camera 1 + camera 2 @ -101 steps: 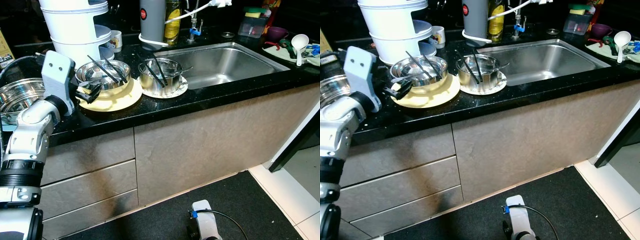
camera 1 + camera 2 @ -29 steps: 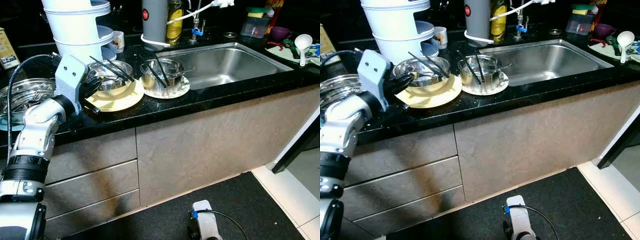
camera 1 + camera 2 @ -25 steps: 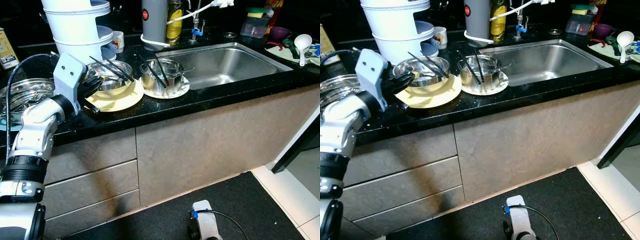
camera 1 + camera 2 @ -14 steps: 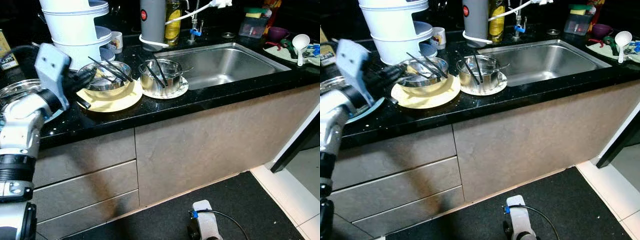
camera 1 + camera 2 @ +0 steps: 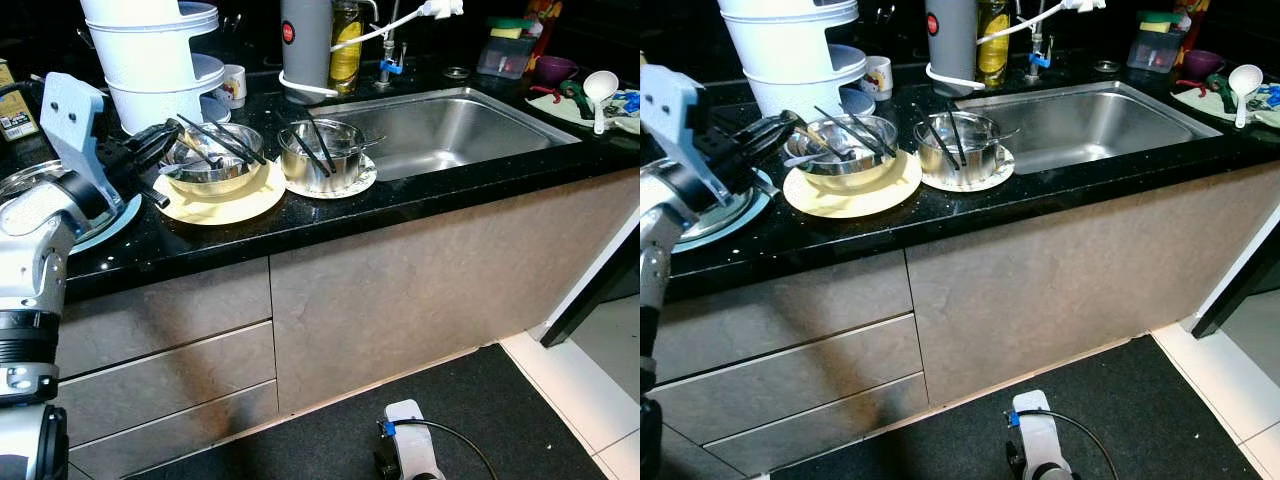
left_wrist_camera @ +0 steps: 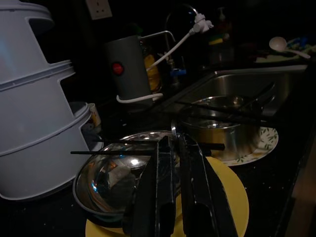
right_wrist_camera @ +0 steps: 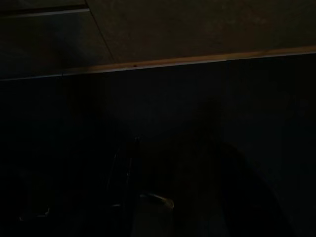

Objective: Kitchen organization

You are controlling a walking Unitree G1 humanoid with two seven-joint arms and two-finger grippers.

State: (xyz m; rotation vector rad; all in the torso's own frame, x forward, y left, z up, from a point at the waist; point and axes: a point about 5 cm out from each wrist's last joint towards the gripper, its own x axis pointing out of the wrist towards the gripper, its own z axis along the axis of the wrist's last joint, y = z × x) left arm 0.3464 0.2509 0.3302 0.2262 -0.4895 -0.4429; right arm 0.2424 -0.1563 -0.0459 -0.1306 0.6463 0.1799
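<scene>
steel bowl (image 5: pixel 210 158) with black chopsticks (image 5: pixel 220 139) sits on the yellow plate (image 5: pixel 222 198) on the black counter (image 5: pixel 330 210); left gripper (image 5: pixel 160 135) hovers beside its rim, fingers nearly closed, grasping nothing.

Left end of counter (image 5: pixel 330 215): crowded by white stacked tubs (image 5: pixel 155 55), steel bowl (image 5: pixel 212 158) on yellow plate (image 5: pixel 225 200), pot (image 5: pixel 322 150) with chopsticks.
Front edge: bare strip.
Sink (image 5: pixel 450 120): open basin.
Back edge: grey kettle (image 5: pixel 305 40), faucet.
</scene>
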